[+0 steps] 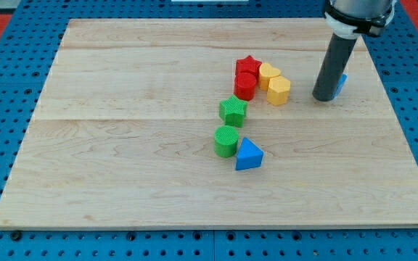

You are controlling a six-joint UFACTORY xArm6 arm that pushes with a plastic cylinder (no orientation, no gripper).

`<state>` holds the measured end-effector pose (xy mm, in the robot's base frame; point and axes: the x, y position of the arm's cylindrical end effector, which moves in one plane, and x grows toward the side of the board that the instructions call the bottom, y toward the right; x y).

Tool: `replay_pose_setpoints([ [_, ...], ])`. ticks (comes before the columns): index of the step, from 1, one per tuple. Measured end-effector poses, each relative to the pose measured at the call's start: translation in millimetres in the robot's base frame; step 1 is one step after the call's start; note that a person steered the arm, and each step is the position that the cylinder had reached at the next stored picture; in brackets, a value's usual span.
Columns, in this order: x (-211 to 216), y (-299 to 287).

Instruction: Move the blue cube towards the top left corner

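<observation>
My tip point(324, 98) is touching the blue cube point(339, 85) — end effector showing — cube sitting far right of the desk point(122, 181), barely started.

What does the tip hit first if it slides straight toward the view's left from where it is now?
Likely the yellow blocks: my tip sits at the view's left of the blue cube, mostly hidden behind the rod. Going left, the yellow hexagonal block comes first, with the yellow heart-shaped block just above it. Depth makes this approximate.
</observation>
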<state>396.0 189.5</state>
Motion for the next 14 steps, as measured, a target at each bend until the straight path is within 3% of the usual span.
replay_pose_setpoints([
  [2, 23.3, 51.2],
  [3, -19.6, 34.5],
  [4, -33.6, -36.2],
  [5, -60.3, -35.9],
  [6, -60.4, 12.6],
  [8, -67.7, 30.1],
  [9, -108.5, 16.7],
  [10, -119.2, -16.9],
  [12, -83.5, 31.2],
  [13, -113.5, -9.3],
  [14, -109.8, -41.1],
])
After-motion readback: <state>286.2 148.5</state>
